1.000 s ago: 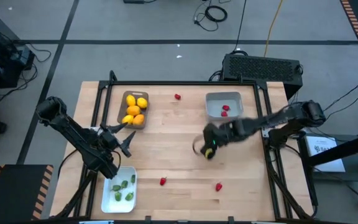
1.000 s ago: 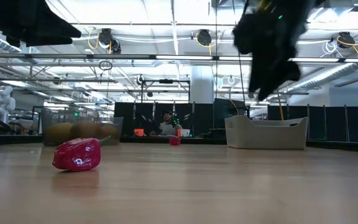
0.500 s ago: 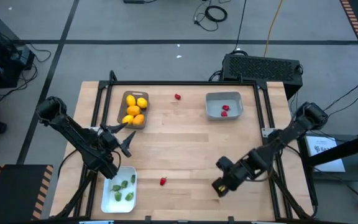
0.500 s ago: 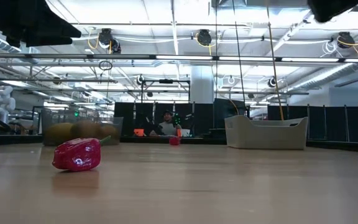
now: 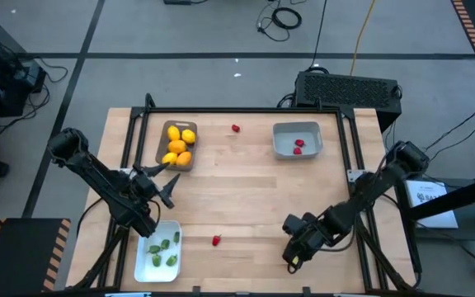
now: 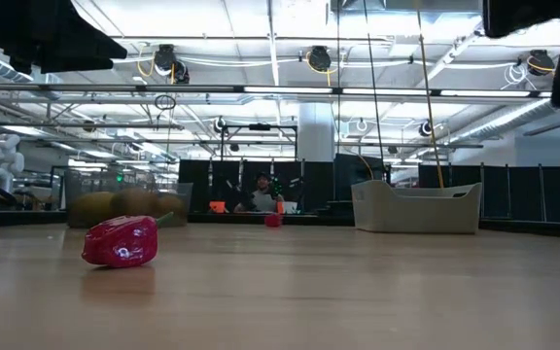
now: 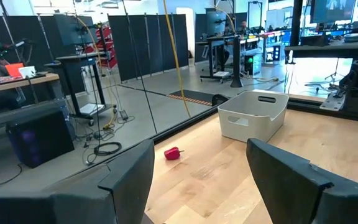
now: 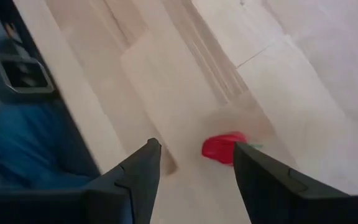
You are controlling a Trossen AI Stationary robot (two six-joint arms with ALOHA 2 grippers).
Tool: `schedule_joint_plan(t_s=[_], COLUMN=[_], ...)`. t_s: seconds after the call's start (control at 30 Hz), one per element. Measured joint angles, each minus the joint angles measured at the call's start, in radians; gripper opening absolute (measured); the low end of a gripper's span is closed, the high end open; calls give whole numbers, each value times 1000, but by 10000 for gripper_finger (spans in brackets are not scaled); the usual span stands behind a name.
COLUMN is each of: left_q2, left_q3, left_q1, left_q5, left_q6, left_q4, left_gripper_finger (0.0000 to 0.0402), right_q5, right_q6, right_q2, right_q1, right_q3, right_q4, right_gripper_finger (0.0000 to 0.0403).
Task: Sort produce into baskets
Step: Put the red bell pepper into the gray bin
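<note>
One small glossy red berry [image 8: 224,148] lies below the right gripper [image 8: 194,163] jaws.

Bright, even ceiling light throughout; the right wrist view is motion-blurred.

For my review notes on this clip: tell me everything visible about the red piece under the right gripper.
The red berry-like piece is small, glossy and plastic-looking, with a hint of green at one end. It lies on the bare wooden table near the front right edge, outside every basket. The right gripper hangs above it with fingers open; nothing grips it. In the high view the gripper hides it.
</note>
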Motion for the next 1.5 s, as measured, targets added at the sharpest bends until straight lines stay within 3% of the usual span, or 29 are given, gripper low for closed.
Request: schedule_joint_plan(t_s=[0.3,0.63,1.0,1.37,1.5], left_q2=[0,0,0,0,0], left_q3=[0,0,0,0,0], left_q1=[0,0,0,0,0], left_q5=[0,0,0,0,0], left_q6=[1,1,1,1,1], left_q4=[0,0,0,0,0], left_gripper_finger=[262,262,262,262,262], right_q5=[-28,-13,55,54,57], right_q6=[-182,-221,-220,-221,-280], right_q2=[119,216,241,241,246], right_q1=[28,26,25,14,-7], right_q3=[0,5,2,6,71], right_q4=[-2,4,41,34,-27], right_gripper_finger=[189,189,188,121,111])
